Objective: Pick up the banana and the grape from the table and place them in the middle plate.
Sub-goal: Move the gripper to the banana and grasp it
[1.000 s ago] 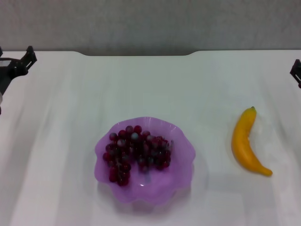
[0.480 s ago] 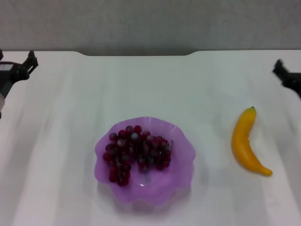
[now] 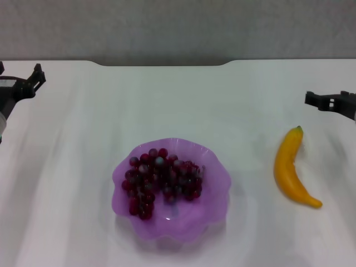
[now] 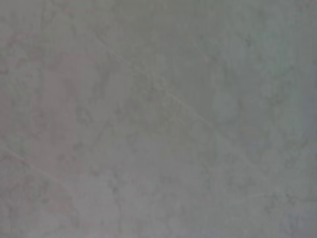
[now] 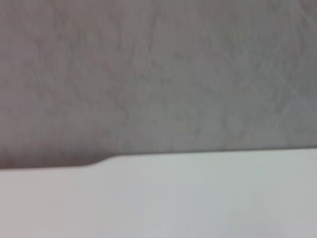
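Note:
The purple scalloped middle plate sits at the table's centre front. The bunch of dark red-purple grapes lies inside it. The yellow banana lies on the white table to the right of the plate, stem pointing away from me. My right gripper is open and empty, hovering just behind the banana's stem end at the right edge. My left gripper is open and empty at the far left edge, well away from the plate. The wrist views show no task object.
The table's far edge has a rounded notch against a grey wall. The right wrist view shows that edge and the wall; the left wrist view shows only a grey surface.
My right gripper has moved in from the right edge towards the banana's stem end. The left gripper, plate, grapes and banana have stayed in place.

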Available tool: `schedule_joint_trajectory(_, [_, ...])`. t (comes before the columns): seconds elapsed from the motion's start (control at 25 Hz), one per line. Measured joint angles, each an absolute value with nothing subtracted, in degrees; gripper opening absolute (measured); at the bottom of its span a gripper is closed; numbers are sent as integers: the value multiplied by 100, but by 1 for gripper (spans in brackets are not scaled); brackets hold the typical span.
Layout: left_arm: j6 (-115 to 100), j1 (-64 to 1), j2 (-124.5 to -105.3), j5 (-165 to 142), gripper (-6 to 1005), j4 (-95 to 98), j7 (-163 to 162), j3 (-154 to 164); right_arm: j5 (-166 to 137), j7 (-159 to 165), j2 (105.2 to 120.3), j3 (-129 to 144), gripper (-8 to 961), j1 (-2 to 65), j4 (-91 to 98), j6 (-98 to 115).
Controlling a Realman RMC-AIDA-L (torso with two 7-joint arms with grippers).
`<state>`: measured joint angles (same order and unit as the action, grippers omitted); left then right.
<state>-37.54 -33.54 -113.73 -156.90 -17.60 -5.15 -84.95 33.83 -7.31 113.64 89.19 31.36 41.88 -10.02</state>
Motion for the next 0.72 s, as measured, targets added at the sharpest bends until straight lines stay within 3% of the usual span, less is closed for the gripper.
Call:
schedule_joint_trajectory(0.12, [-3752, -3370, -11401, -15692, 890, -1770, -455, -8496, 2920, -1111, 11471, 8270, 869, 3057, 4678, -1898])
schedule_joint_trajectory(0.36, [-3752, -3397, -11441, -15696, 891, -1775, -374, -8473, 2924, -1303, 11484, 8200, 868, 3066, 4890, -2453])
schedule_joint_trajectory(0.72, [-3753, -3415, -11479, -15706, 890, -1776, -326, -8431, 5374, -2327, 11505, 8623, 868, 2825, 4816, -2011])
